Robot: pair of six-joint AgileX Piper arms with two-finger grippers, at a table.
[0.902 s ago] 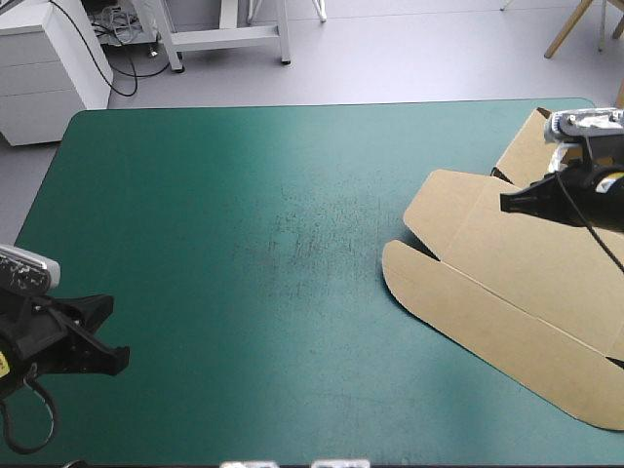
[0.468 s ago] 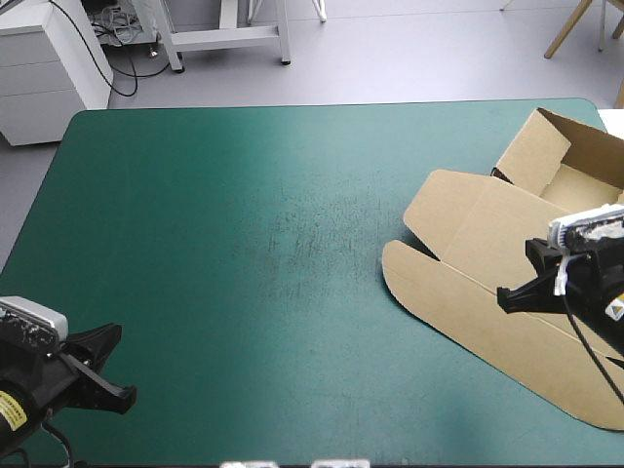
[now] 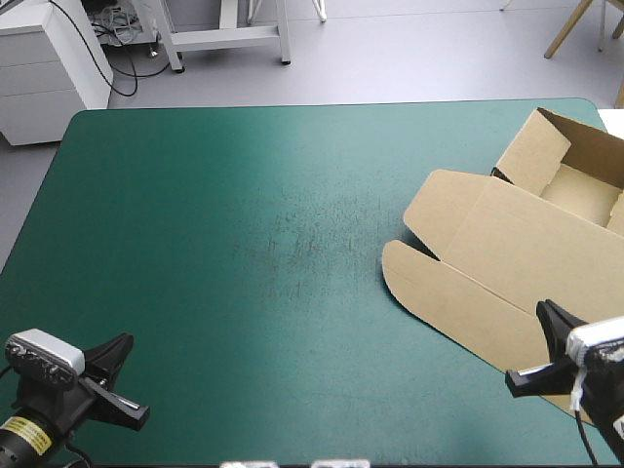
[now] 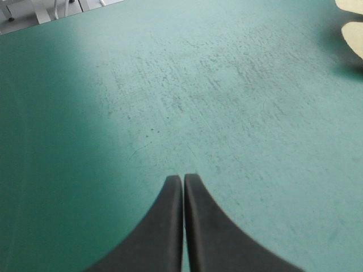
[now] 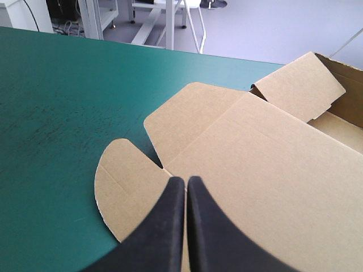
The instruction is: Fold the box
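The brown box (image 3: 517, 253) lies at the table's right side, its lid flat toward the middle with rounded tabs. Its tray part (image 3: 585, 180) has walls raised at the far right. My right gripper (image 3: 531, 349) is shut and empty, hovering over the lid's near edge. In the right wrist view its tips (image 5: 185, 178) sit above the lid (image 5: 255, 164), beside a rounded tab (image 5: 122, 175). My left gripper (image 3: 132, 382) is at the near left corner, shut with nothing held. Its tips (image 4: 182, 177) point over the bare cover, the box's tabs (image 4: 354, 37) far ahead.
The teal-green cover (image 3: 292, 244) stretches between the left gripper and the box. A white cabinet (image 3: 49, 68) and a white table frame (image 3: 229, 34) stand on the floor beyond the far edge.
My right gripper has come from over the tray at the far right down to the lid's near edge. The left gripper has come down at the near left corner. The box has not moved.
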